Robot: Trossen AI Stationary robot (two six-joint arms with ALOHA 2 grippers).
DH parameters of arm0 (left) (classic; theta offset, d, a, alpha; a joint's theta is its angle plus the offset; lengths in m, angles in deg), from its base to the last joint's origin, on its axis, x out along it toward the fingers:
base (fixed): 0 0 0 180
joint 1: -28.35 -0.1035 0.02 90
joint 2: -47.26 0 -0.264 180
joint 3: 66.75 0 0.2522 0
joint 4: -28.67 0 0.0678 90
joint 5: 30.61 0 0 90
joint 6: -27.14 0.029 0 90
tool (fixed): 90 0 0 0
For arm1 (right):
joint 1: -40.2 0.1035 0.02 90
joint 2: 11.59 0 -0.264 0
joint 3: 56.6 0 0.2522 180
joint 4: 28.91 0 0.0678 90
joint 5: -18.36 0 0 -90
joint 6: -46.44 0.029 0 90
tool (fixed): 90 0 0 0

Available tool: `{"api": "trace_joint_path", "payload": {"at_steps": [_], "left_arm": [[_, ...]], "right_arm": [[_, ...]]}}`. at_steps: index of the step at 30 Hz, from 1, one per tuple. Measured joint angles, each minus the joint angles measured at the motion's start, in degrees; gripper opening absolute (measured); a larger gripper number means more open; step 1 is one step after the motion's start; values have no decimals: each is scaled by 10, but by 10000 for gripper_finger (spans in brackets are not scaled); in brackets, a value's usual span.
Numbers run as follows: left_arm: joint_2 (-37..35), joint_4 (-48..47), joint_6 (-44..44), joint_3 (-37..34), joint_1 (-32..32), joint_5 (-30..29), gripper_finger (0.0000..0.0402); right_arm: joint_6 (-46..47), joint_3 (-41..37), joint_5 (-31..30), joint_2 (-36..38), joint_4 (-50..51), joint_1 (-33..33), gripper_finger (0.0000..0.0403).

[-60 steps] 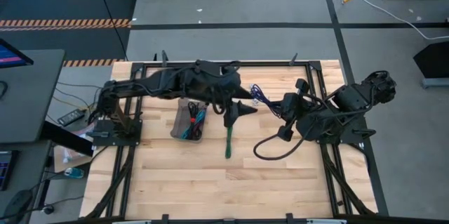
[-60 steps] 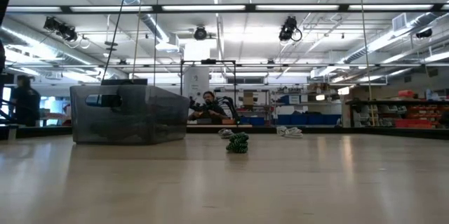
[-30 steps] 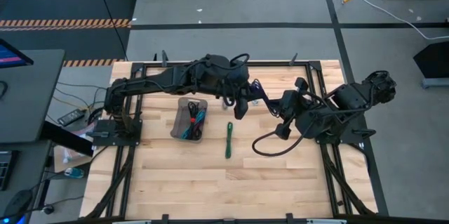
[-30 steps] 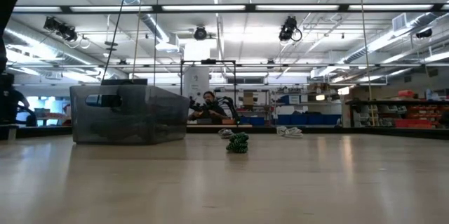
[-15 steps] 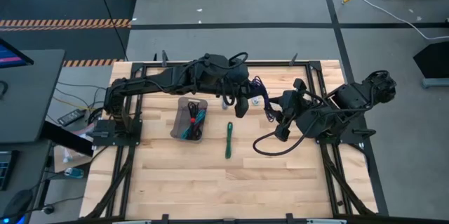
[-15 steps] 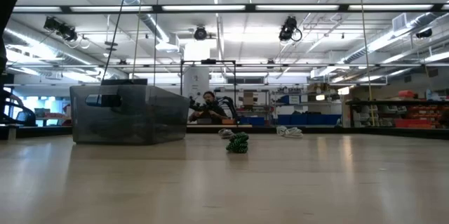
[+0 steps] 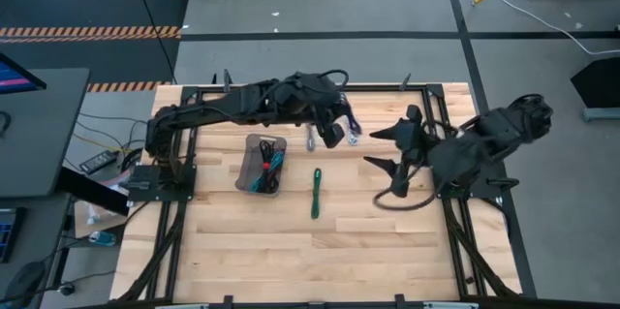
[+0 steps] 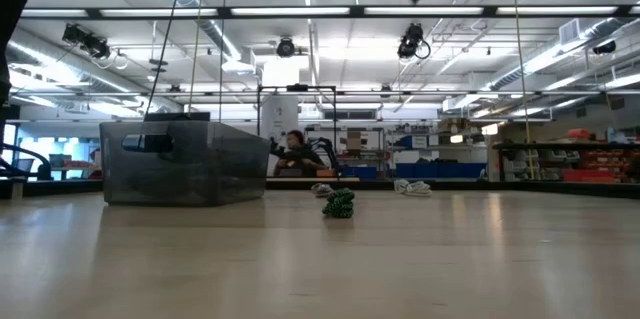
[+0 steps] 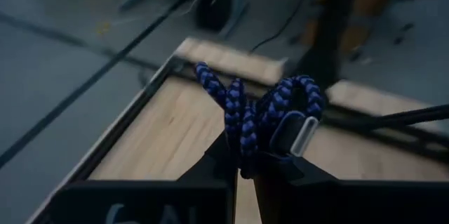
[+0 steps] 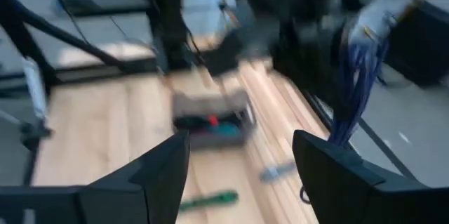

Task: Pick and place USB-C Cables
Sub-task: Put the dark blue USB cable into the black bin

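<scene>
a blue braided cable (image 9: 259, 115) is pinched between the pressed-together fingers of the left gripper (image 7: 336, 135), held up over the far part of the table (image 7: 291, 251), just right of the grey tray (image 7: 245, 169). a second ago this same cable was stretched between both grippers; now it is held by the left one alone. the right gripper (image 7: 385, 147) is seen spread wide and empty, pulled back toward the right side, where half a second ago it was up against the cable. cables of several colours (image 7: 265, 167) are seen lying in the tray, unchanged. a green cable (image 7: 316, 194) is left lying straight on the boards just right of the tray, exactly where it was. in the low view a pale cable (image 8: 413, 187) is seen on the table well behind it.
</scene>
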Motion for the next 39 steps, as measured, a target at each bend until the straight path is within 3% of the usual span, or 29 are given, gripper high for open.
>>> {"api": "trace_joint_path", "payload": {"at_steps": [6, 12, 15, 20, 34, 39], "left_arm": [[-1, -137, -43, 0, -12, -5, 27], [-1, -398, -102, 0, 2, 17, 27], [-1, -469, -137, 0, 11, 9, 27], [-3, -510, -175, 0, 13, 43, 27], [-3, -511, -197, 0, -8, 43, 27], [-3, -511, -200, 0, -32, 104, 27]], "right_arm": [[-88, 0, 33, 37, -93, 16, 256], [-79, 0, 44, 68, -70, 21, 254], [-67, 0, 45, 71, -46, 20, 254], [-41, 0, 44, 68, -12, 20, 254], [-22, 0, 59, 58, 19, 21, 254], [-22, 0, 59, 58, 28, 20, 254]]}}
